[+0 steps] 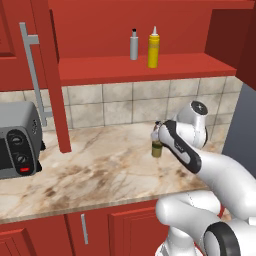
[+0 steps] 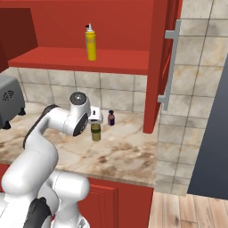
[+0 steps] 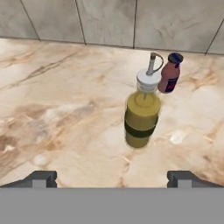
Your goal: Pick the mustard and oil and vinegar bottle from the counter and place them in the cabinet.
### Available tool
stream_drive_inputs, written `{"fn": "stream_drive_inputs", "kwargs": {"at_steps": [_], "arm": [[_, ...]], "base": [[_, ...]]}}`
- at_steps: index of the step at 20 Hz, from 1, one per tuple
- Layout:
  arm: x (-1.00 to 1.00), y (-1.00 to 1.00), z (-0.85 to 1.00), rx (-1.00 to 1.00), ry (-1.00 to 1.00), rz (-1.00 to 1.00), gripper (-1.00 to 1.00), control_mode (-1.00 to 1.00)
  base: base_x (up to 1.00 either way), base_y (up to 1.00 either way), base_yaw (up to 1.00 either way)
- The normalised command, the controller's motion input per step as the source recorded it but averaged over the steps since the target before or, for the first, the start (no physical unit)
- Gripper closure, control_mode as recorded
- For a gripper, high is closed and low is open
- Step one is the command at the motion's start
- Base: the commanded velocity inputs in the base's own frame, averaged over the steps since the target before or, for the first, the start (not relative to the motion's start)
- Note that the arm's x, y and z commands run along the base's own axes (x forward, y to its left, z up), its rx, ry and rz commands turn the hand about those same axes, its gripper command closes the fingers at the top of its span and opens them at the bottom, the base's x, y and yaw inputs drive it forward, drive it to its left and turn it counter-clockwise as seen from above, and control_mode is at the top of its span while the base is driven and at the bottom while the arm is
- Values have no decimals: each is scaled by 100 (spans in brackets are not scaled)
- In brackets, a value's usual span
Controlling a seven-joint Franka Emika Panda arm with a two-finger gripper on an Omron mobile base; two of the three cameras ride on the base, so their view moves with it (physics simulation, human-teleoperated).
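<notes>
The mustard (image 1: 153,48) already stands upright on the red shelf of the cabinet (image 1: 140,70), in the upper middle of the left base view, just beside a slim grey bottle (image 1: 134,45). What is left, by the look of it, is the oil and vinegar bottle (image 3: 141,114).

That bottle stands upright on the counter (image 1: 90,170), a little right of centre in the hand view, its long axis vertical and its pale neck and dark top pointing toward the tiled wall at the top of the frame. A tiny dark brown bottle (image 3: 169,73) stands just behind it to the upper right, near but apart.

The gripper (image 3: 112,178) hangs above and in front of the olive bottle with the fingers (image 3: 41,178) spread wide and holding nothing; the two tips sit at the lower left and lower right of the hand view. The bottle lies ahead of them, between the tips and nearer the right one. In the left base view the hand covers the bottle's upper part at centre right.

My judgement: the coming move is a descent forward so the fingers straddle the body of the bottle, keeping clear of the brown bottle behind.
</notes>
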Motion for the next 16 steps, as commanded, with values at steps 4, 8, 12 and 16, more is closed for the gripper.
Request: {"fn": "stream_drive_inputs", "kwargs": {"at_steps": [4,8,12,16], "arm": [[-2,-1,-30,0,0,3,-100,-100],[0,-3,-33,0,0,3,-100,-100],[0,-3,-29,-2,0,2,-100,-100],[0,-4,-21,-9,0,0,-100,-100]], "base": [[0,0,0],[0,0,0],[0,0,0],[0,0,0]]}}
